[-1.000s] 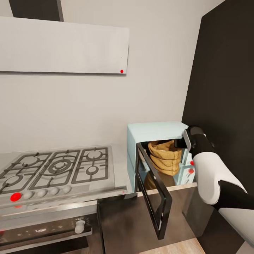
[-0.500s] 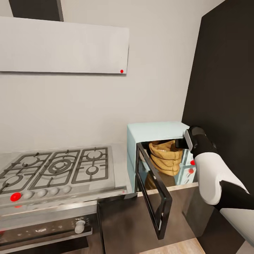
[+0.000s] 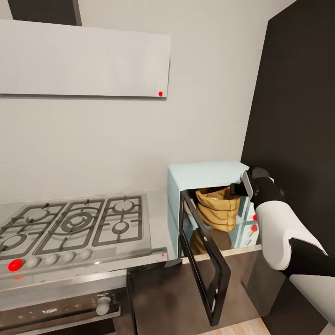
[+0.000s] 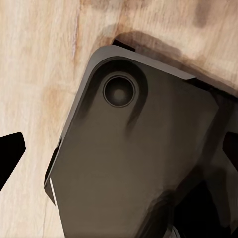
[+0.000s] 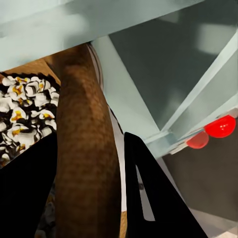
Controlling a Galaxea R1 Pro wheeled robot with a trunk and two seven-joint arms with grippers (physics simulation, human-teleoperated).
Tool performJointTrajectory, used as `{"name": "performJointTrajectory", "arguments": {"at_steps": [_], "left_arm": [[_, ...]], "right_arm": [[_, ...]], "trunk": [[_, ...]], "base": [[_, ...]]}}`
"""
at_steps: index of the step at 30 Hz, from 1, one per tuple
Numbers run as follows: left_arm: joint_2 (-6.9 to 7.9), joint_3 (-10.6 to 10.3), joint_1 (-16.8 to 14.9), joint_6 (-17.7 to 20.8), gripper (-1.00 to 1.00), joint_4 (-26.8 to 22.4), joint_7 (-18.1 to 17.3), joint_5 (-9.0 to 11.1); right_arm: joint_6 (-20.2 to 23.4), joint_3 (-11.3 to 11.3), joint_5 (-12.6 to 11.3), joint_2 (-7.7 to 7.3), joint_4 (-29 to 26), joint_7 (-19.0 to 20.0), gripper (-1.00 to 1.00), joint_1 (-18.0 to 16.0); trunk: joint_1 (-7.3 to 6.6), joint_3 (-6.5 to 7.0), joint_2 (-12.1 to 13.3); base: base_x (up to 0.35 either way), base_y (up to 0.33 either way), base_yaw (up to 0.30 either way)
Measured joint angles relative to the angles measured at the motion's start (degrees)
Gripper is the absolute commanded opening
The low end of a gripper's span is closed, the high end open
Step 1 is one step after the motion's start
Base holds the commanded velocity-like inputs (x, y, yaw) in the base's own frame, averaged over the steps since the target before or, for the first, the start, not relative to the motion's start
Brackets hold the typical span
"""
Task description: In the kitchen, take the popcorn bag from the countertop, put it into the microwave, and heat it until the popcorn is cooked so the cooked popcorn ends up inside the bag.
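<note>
Popcorn bag [image 3: 217, 208] sits upright inside the microwave [image 3: 204, 174], just behind the open doorway, rolled rim up. Microwave door [image 3: 204, 260] swung wide toward the camera, dark glass with black frame. Right tool [image 3: 238, 188] at the bag's rim on its right side; in the right wrist view the 2 dark fingers [image 5: 148, 193] straddle the brown bag wall [image 5: 87, 148], 1 on the popcorn side and 1 outside, so the right tool is clenched on the popcorn bag. Popped white-yellow kernels [image 5: 22, 106] visible inside the bag. 2 red dots [image 5: 213, 131] on the microwave's control side. Microwave stands on the grey surface [image 3: 158, 218] right of the gas hob [image 3: 74, 223]. Left wrist view: dark robot base plate [image 4: 134, 158] over wooden floor [image 4: 39, 74]; left tool's state cannot be told.
</note>
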Motion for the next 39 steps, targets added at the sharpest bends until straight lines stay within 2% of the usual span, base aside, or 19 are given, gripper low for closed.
{"name": "performJointTrajectory", "arguments": {"at_steps": [14, 19, 39], "left_arm": [[0.00, 0.0, 0.0, 0.0, 1.00, 0.0, -0.1, 0.0], [0.00, 0.0, 0.0, 0.0, 1.00, 0.0, -0.1, 0.0], [0.00, 0.0, 0.0, 0.0, 1.00, 0.0, -0.1, -0.1]], "right_arm": [[0.4, -0.1, -0.1, -0.20, -0.1, 0.3, -1.00, 0.0], [0.4, -0.1, 1.4, -0.27, -0.7, 0.2, -1.00, 0.0], [0.4, 0.0, 1.3, -0.27, -0.7, 0.2, -1.00, 0.0]], "trunk": [[0.00, 0.00, 0.0], [0.00, 0.00, 0.0], [0.00, 0.00, 0.0]], "base": [[0.000, 0.006, 0.000], [0.000, 0.102, 0.000], [0.052, 0.046, 0.000]]}}
